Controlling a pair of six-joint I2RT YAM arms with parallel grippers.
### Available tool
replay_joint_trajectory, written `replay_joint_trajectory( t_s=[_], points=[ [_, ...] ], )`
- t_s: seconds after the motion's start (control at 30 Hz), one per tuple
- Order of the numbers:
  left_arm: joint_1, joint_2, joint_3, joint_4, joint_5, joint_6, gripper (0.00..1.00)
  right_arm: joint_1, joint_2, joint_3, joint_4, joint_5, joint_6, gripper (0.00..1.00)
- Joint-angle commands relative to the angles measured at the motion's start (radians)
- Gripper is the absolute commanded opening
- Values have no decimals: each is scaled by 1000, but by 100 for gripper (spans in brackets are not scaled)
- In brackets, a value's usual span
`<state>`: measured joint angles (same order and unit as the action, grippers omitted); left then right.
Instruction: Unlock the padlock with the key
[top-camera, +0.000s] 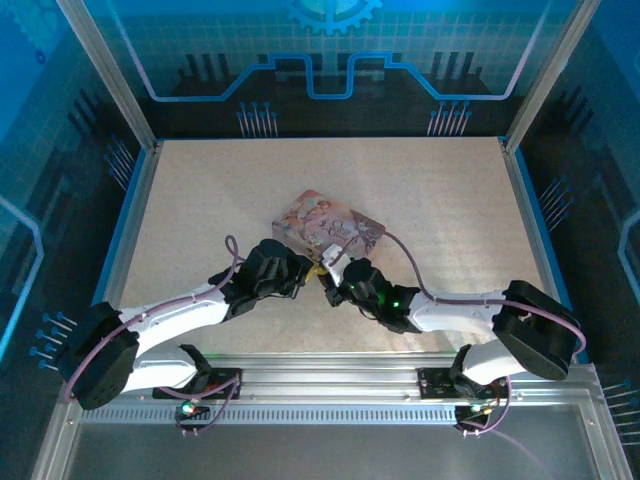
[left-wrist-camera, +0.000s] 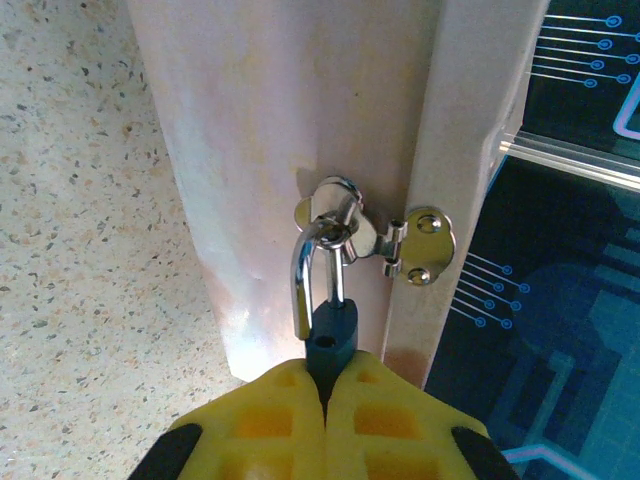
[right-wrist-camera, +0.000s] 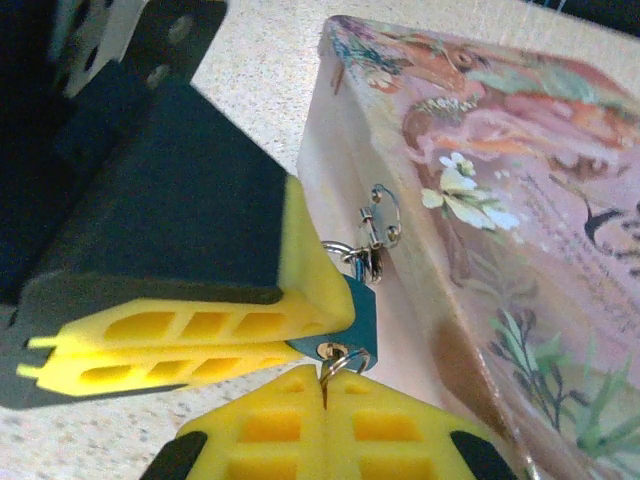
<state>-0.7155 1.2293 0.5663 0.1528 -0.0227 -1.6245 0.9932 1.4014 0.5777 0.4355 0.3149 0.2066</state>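
Tin (top-camera: 330, 225) sat about mid-table (top-camera: 200, 200), lid up, turned at an angle to the table edges. Padlock (left-wrist-camera: 333, 335) hung on the tin's wall facing the near edge of the table. Its silvery shackle (left-wrist-camera: 303, 275) was threaded through the loop of the small metal hasp (left-wrist-camera: 345, 215). Shackle looked seated in the body on one leg; the other leg was in view too.

Left gripper (left-wrist-camera: 325, 378): yellow jaws together, clamped on the lower part of the teal padlock body, holding it out from the tin wall.

Right gripper (right-wrist-camera: 325, 388): jaws together, pinching the key (right-wrist-camera: 335, 362). It sat just below the padlock's bottom face, fingertips nearly touching the left gripper's fingers. Key was mostly buried between the pads, with only a thin wire ring and a bit of shaft showing at the brassy keyhole. Couldn't tell how far it was in.

In the top view both wrists met at the tin's near wall, left arm from the near-left, right arm from the near-right.
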Motion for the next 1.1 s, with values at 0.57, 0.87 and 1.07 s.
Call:
replay_joint_trajectory(
  t_s=[0.57,0.87,1.07],
  points=[
    [-13,-8,10,70,69,2,0,-49,-18,-23,27,-130,435,0],
    [-13,2,10,74,58,0,0,-49,-6,-27,13,-115,436,0],
    [-13,19,14,81,47,15,9,-49,10,-30,8,-105,440,0]
  ],
)
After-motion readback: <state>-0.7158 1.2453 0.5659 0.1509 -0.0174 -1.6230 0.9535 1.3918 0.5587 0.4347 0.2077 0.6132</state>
